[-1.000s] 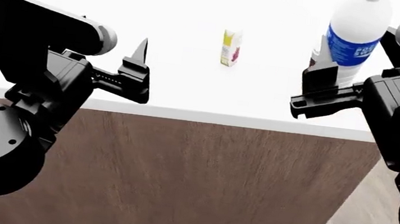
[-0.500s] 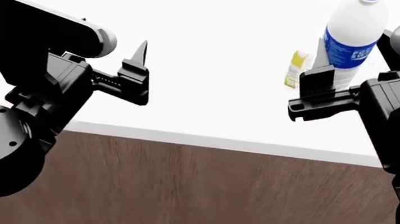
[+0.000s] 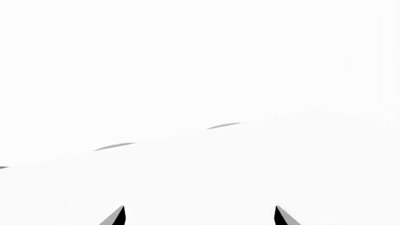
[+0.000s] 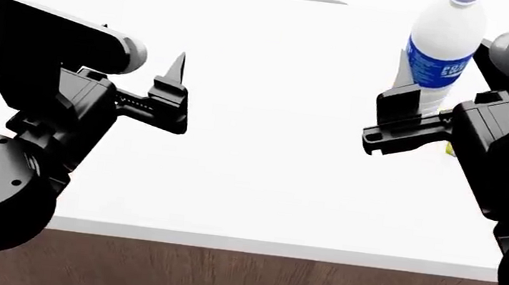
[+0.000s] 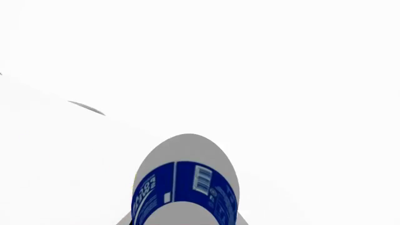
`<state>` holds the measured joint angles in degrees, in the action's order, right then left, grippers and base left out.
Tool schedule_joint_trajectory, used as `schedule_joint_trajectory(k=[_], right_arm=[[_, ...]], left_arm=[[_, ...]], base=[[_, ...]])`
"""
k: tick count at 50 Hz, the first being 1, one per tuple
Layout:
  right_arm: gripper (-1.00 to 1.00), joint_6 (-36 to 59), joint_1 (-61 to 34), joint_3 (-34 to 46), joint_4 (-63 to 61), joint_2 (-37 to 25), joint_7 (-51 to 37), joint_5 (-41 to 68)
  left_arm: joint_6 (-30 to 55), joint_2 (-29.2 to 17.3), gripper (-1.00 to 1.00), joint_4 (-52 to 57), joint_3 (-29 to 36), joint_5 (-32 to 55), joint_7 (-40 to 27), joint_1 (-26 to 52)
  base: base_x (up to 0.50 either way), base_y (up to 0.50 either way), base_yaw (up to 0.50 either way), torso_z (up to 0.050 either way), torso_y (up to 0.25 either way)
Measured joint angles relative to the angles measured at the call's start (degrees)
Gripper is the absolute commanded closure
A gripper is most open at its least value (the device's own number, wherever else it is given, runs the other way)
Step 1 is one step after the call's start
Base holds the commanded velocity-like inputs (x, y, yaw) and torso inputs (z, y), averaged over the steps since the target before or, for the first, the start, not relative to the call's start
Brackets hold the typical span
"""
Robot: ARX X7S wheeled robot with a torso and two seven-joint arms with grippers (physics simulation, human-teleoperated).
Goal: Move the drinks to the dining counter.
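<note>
bottle [image 4: 441,49]: clear-white body, blue label with white print and barcode, pale lilac cap | dining counter [image 4: 269,187]: plain white top, brown wood-grain front | left gripper [image 4: 171,93]: black | right gripper [image 4: 397,123]: black

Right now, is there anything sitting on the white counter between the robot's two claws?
No. In the head view, only bare dining counter lies between the left gripper and the right gripper, which holds the bottle.
</note>
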<state>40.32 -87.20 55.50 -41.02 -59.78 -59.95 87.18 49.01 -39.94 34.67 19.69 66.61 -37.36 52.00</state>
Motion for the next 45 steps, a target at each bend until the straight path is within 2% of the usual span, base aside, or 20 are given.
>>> schedule_joint_trajectory(k=[20, 45], right_arm=[[1.0, -1.6, 1.1, -0.4, -0.1, 0.8, 0.4, 1.9], [1.0, -4.6, 6.4, 1.3, 6.7, 3.3, 4.5, -0.3]], left_arm=[[0.0, -0.1, -1.0, 0.0, 0.1, 0.4, -0.2, 0.2], [-0.5, 0.0, -1.0, -0.5, 0.6, -0.2, 0.2, -0.1]], base=[[0.0, 0.0, 0.0, 0.0, 0.0], [0.0, 0.0, 0.0, 0.0, 0.0]])
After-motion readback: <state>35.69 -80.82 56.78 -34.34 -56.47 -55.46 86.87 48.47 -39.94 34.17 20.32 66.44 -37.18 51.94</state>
